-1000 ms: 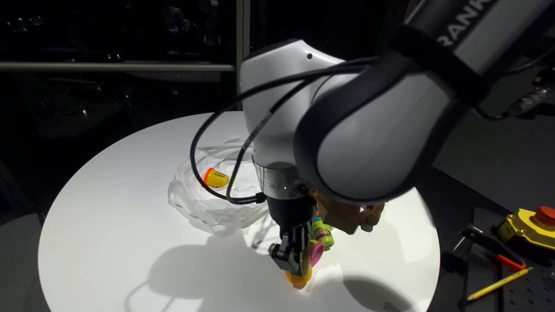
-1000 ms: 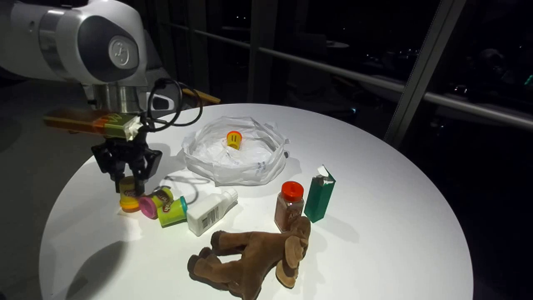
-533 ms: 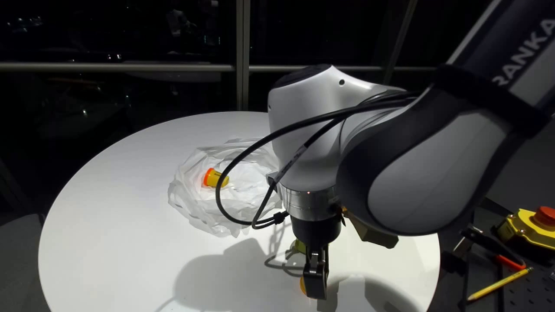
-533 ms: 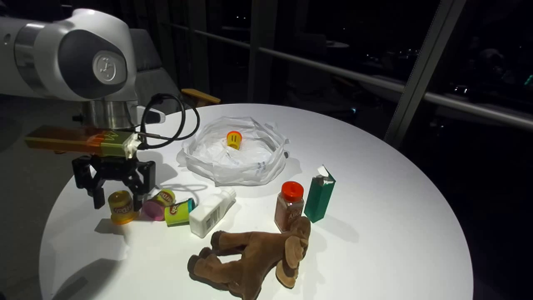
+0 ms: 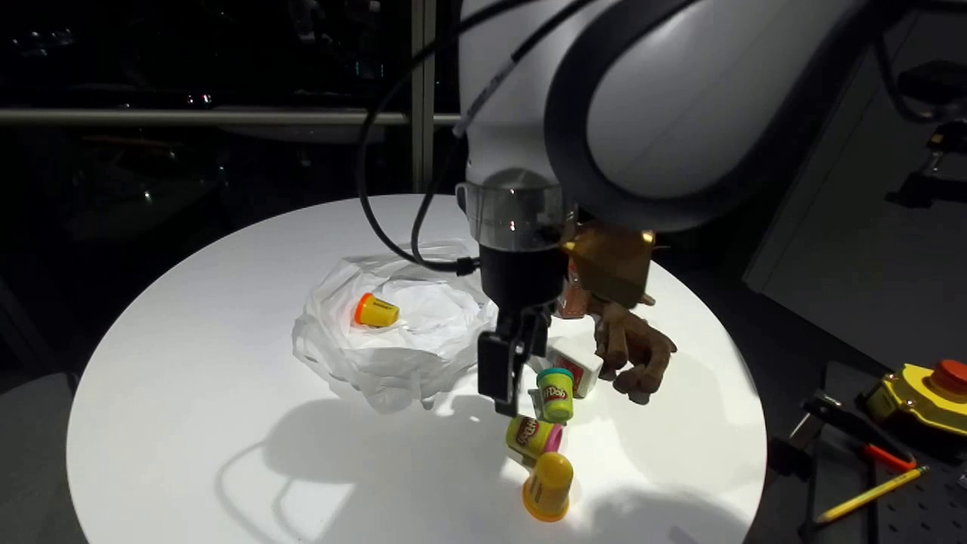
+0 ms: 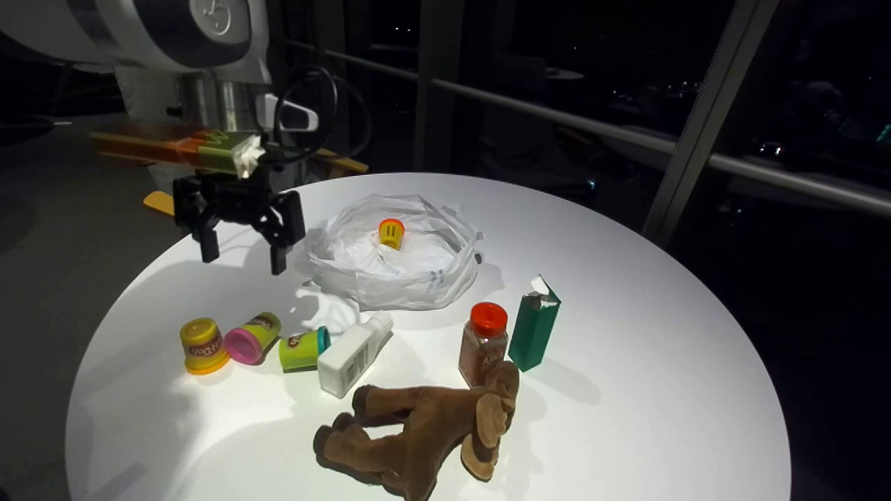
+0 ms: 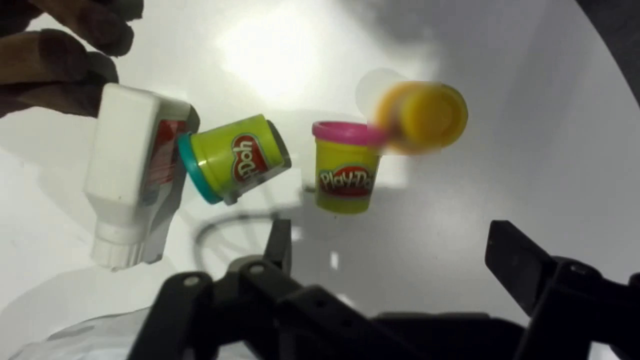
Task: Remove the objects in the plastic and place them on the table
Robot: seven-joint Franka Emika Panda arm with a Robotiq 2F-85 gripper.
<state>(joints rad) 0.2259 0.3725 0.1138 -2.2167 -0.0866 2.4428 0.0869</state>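
Note:
A yellow tub with an orange-red lid (image 6: 391, 234) lies on its side in the crumpled white plastic bag (image 6: 411, 287). Outside the bag, on the white table (image 6: 626, 396), a yellow tub (image 6: 203, 346) stands upside down on its orange lid. Near it lie a pink-lidded tub (image 7: 345, 177) and a teal-lidded tub (image 7: 235, 155), both yellow-green. My gripper (image 6: 244, 264) hangs above the table, higher than these tubs and beside the bag. In the wrist view the gripper (image 7: 390, 227) is open, its fingers wide apart with nothing between them.
A white bottle (image 6: 355, 357) lies against the teal-lidded tub's side. Farther along are a brown plush animal (image 6: 424, 431), a red-capped jar (image 6: 484, 348) and a green box (image 6: 534, 330). A yellow box with a red button (image 5: 925, 397) stands off the table.
The gripper, earlier down around the upside-down yellow tub, has opened, let it go and risen away from it toward the bag. The tub stays on the table.

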